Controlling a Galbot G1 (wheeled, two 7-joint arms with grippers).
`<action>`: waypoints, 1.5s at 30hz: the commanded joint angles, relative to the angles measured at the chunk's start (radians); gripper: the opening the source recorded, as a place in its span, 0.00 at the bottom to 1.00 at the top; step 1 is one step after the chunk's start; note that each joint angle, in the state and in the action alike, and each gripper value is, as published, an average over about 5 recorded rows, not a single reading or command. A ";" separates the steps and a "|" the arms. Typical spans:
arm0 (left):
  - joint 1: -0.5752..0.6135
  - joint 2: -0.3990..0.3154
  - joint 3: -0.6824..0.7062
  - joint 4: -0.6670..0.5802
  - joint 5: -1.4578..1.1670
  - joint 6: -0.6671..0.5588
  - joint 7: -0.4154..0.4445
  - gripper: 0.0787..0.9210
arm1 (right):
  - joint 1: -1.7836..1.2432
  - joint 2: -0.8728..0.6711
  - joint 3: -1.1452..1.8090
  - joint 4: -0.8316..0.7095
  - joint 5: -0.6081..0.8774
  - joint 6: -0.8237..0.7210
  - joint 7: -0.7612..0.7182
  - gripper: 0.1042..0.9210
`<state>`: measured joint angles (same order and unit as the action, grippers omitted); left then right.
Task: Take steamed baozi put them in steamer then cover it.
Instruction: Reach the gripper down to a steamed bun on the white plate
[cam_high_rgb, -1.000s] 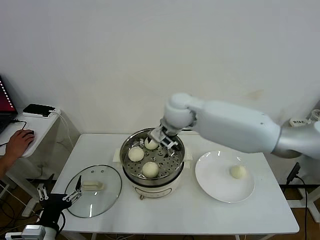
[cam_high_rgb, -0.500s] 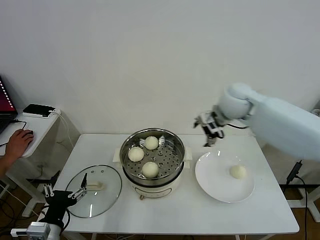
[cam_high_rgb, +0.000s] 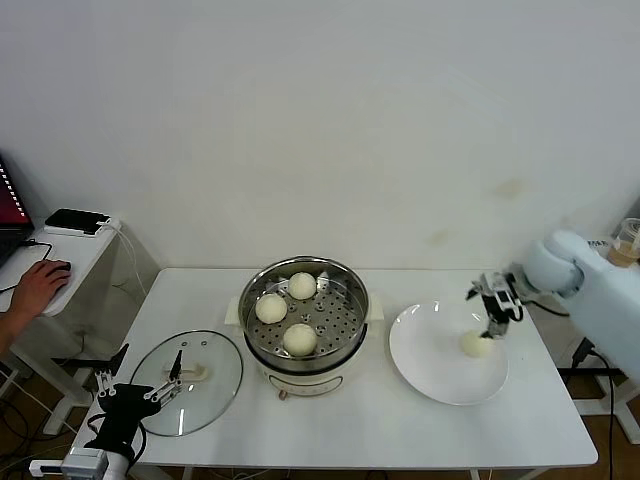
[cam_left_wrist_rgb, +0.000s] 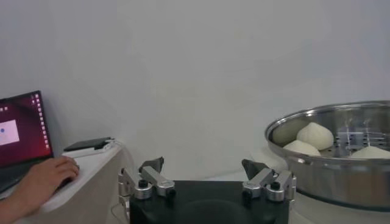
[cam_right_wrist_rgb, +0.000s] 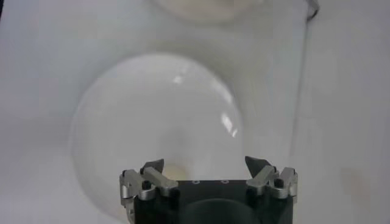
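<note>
- The last small round cream-white steamed baozi (cam_high_rgb: 476, 344) lies on the flat white plate (cam_high_rgb: 430, 370) at the right of the head view, well apart from the round shiny stainless-steel steamer (cam_high_rgb: 304, 313) in the middle.
- Three more cream-white buns (cam_high_rgb: 272, 308) sit on the steamer's perforated tray, so I judge the loading step three-quarters done.
- My right hand (cam_high_rgb: 492, 305) is still moving toward that last bun, its fingers apart and empty; the right wrist view shows the bun's pale edge (cam_right_wrist_rgb: 172, 172) low between them.
- Next I'd lower straight onto the bun and close gently, since soft dough should dent easily.
- The round clear glass cover with the cream-white bar handle (cam_high_rgb: 187, 380) lies flat on the white tabletop (cam_high_rgb: 360, 420) at lower left.
- My left hand (cam_high_rgb: 138, 396) waits high by the cover's left side, fingers apart.
</note>
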<state>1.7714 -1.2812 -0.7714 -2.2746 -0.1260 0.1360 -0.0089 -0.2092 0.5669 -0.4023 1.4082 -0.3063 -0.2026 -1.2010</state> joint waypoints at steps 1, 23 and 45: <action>0.013 -0.005 0.004 -0.007 0.006 0.000 -0.001 0.88 | -0.213 0.030 0.189 -0.145 -0.125 0.064 -0.002 0.88; 0.019 -0.019 -0.003 -0.008 0.015 -0.001 -0.002 0.88 | -0.113 0.202 0.128 -0.325 -0.159 0.071 0.056 0.88; 0.006 -0.020 -0.003 0.005 0.012 -0.001 -0.002 0.88 | -0.076 0.229 0.086 -0.347 -0.162 0.023 0.050 0.65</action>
<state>1.7775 -1.3006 -0.7753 -2.2696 -0.1139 0.1351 -0.0109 -0.2895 0.7879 -0.3131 1.0735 -0.4658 -0.1760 -1.1503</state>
